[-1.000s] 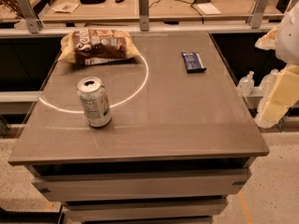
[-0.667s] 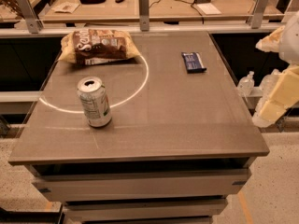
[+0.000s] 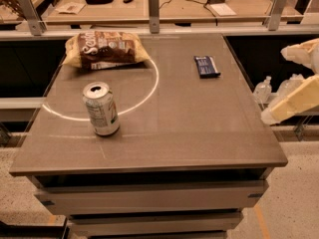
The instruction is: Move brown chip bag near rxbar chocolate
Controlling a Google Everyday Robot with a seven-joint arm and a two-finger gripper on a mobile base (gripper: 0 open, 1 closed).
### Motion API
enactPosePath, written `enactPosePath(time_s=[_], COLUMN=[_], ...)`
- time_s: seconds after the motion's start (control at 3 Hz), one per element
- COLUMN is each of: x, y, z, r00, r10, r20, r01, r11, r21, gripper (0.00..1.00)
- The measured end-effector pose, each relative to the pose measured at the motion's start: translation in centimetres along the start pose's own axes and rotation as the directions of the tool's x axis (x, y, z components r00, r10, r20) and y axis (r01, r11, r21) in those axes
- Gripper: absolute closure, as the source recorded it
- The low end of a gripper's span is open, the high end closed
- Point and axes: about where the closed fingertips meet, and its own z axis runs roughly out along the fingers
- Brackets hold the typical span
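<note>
Your gripper (image 3: 275, 83) hangs off the right edge of the table (image 3: 199, 138), out over the floor and well apart from everything on the top. Its 2 pale fingers (image 3: 294, 103) stand spread with a clear gap between them and have hold of nothing.

The brown chip bag (image 3: 105, 50) lies flat at the far left corner, with its near edge over the white ring (image 3: 151, 86) marked on the surface. The rxbar chocolate (image 3: 206, 66) lies flat at the far right, with bare tabletop between it and the bag. A silver can (image 3: 101, 108) stands upright near the left side, nearer to you than the bag and clear of the straight line from the bag to the bar.

You are at the reach step, I judge: the bag is untouched and nothing of the task is done yet.

The next move takes the gripper left and far across the table, passing over or behind the bar without brushing it, then down onto the bag. The bag looks puffed and crinkly, so expect it to give under the fingers. Take it at the right end or across the middle, where there is enough material to pinch. Lift only a little, carry it right, and set it down just beside the bar, not on it.
</note>
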Motion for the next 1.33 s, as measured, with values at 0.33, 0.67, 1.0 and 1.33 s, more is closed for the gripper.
enactPosePath(time_s=[0.33, 0.67, 1.0, 1.33], x=[-2.2, -5.0, -7.8, -9.4], y=[-2.1, -3.8, -5.4, -7.0], z=[1.8, 4.3, 8.0, 11.0], r00=[0.991, 0.981, 0.981, 0.985], r10=[0.098, 0.152, 0.158, 0.137], r20=[0.091, 0.117, 0.116, 0.101], r01=[-0.099, -0.151, -0.156, -0.137], r11=[0.995, 0.9884, 0.9875, 0.9906], r21=[0.01, -0.01, -0.025, -0.009], gripper=[0.0, 0.0, 0.0, 0.0])
